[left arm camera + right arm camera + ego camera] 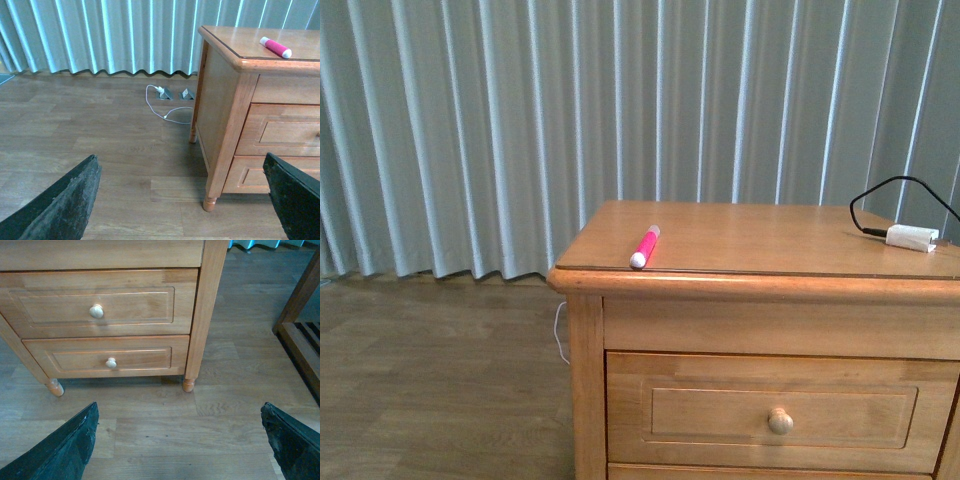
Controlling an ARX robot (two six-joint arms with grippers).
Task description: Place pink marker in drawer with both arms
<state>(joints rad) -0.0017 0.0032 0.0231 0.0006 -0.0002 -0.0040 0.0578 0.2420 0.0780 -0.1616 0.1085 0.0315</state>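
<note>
Black fingers of the left gripper stand wide apart over the wood floor, holding nothing. The right gripper is spread the same way, facing the cabinet's front. A grey curtain hangs behind the oak cabinet. Its taller drawer is shut, above a shallower drawer. The pink marker lies on the cabinet top near the front left corner, white end toward the front edge. A white adapter with a black cable sits well apart, on the far right. The drawer's round knob is untouched.
</note>
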